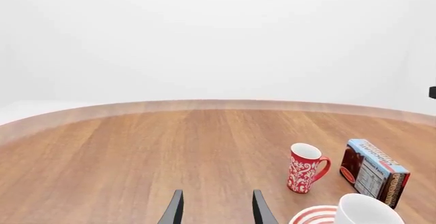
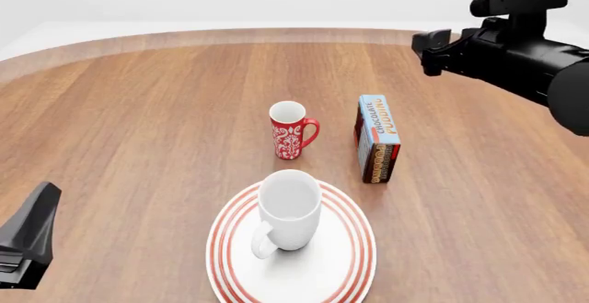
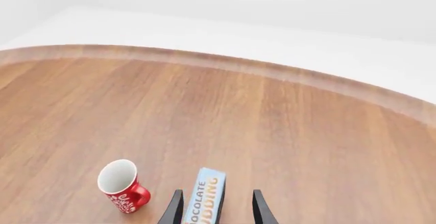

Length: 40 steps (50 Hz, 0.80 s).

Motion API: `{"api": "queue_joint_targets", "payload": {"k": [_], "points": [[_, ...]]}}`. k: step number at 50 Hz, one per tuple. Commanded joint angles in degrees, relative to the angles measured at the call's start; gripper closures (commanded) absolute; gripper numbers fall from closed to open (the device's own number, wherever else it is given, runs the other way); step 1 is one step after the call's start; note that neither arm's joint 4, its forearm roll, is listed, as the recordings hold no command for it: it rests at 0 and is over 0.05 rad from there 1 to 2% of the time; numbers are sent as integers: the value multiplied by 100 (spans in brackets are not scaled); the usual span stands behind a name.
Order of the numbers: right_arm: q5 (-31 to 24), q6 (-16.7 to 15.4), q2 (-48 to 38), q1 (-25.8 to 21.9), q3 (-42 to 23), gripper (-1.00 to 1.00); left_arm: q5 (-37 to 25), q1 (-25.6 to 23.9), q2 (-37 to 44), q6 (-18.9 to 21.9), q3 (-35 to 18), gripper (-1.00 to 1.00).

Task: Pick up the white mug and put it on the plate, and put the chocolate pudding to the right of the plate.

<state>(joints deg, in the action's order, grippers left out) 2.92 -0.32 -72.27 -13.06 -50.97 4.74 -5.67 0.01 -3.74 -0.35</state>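
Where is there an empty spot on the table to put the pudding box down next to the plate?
Bare wood lies right of the plate, below the chocolate pudding and out to the table's right side. The whole left side, from the red mug over to the left gripper, is bare too. It's crowded in the middle: white mug on the plate, red mug and pudding just behind.
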Motion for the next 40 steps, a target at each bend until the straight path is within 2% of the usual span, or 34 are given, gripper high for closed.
{"api": "queue_joint_targets", "payload": {"k": [1,40], "points": [[6,87,-238,-1,-111,-100,6,0,0,-22,3,-100],[-109,430,-932,-103,-605,-100,22,8,0,-147,7,-100]]}}
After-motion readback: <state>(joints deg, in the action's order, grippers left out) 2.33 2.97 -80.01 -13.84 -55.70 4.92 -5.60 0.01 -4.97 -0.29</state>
